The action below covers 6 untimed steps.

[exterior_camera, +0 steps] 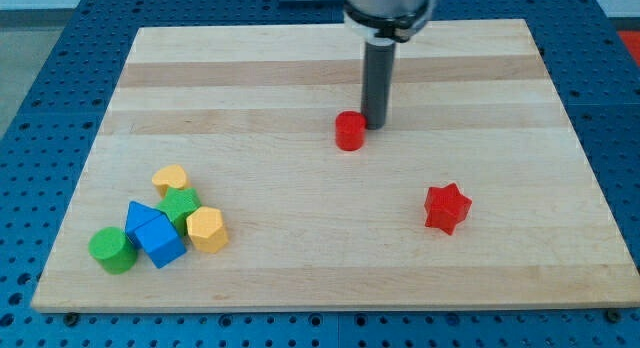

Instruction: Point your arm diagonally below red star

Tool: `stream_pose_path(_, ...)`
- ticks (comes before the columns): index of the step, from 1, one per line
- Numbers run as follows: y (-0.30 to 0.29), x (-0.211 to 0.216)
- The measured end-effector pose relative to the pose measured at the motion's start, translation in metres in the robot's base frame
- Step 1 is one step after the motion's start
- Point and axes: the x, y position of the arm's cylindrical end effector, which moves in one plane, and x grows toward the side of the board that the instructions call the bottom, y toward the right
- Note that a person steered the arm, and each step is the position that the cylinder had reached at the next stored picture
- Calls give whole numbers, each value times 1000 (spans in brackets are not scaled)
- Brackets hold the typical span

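My tip [374, 123] stands just at the upper right of the red cylinder [350, 131], so close that I cannot tell whether the two touch; the rod's very end is partly masked by that block; the rod is upright, and its mount is cut off by the view's top; there is no hand on this arm, only the rod, so nothing is held or clamped; the red star [446, 208] lies well apart from my tip, toward the view's lower right, alone on the bench [300, 68], with bare wood on every side of it and a fair margin to the right and bottom edges; the remaining blocks crowd the view's lower left: a yellow heart [171, 179] at the top of the group, a green star [180, 205] just below it, a yellow hexagon [206, 229] to the right, two blue blocks [152, 233] pressed together so that their shapes are hard to separate, and a green cylinder [111, 249] at the far left near the bench's bottom-left corner; between this cluster and the red cylinder the wood is open; the whole top band of the bench is open too, apart from the rod.
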Motion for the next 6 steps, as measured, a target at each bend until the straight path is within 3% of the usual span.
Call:
stream_pose_path(2, 35, 10)
stream_pose_path(6, 151, 108)
